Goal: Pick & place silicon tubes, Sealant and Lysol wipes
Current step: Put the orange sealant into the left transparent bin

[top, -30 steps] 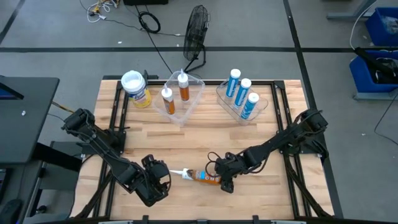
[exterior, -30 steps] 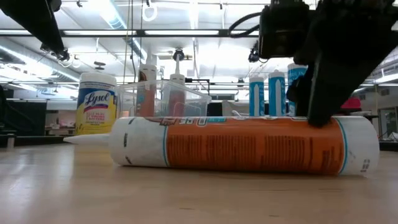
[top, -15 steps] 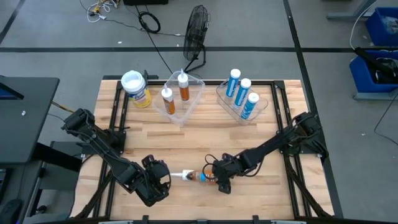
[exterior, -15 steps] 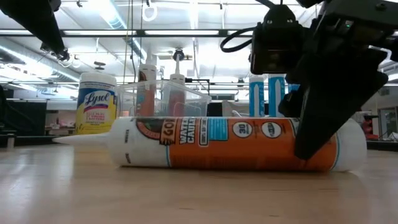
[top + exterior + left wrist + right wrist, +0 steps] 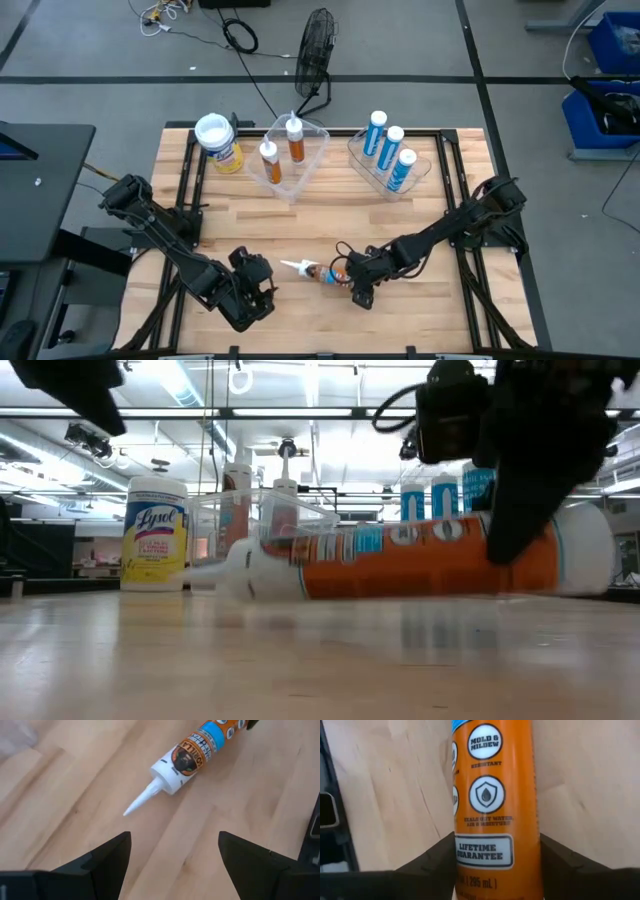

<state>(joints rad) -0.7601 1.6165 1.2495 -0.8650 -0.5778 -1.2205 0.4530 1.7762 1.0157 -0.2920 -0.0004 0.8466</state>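
An orange-and-white sealant tube [image 5: 318, 273] with a white nozzle [image 5: 290, 265] is near the table's front middle. My right gripper [image 5: 352, 284] is shut on its base end. In the low view the tube [image 5: 400, 555] is raised and tilted, with the nozzle end lower. My left gripper [image 5: 256, 287] is open and empty just left of the nozzle; its wrist view shows the tube [image 5: 196, 754] ahead of the spread fingers [image 5: 172, 855]. The yellow Lysol wipes canister [image 5: 220, 141] stands upright at the far left. My right gripper pinches the tube between its two fingers [image 5: 432, 862], on the orange body near the base end [image 5: 496, 851]. The fingers come from above, slanting from the table's right, and lie across the tube. The base end is held up and the nozzle end [image 5: 205, 570] droops lower.
A clear bin [image 5: 292, 165] at the far middle holds two orange tubes. A second clear bin [image 5: 392, 170] to its right holds three blue tubes. A black fan [image 5: 315, 50] stands beyond the far edge. Bare wood lies between the bins and the grippers.
The tube first rolled about its length on the table. It has since risen in my right gripper, base end highest. Its nozzle has swung a little toward the far edge. My left gripper has shifted slightly.
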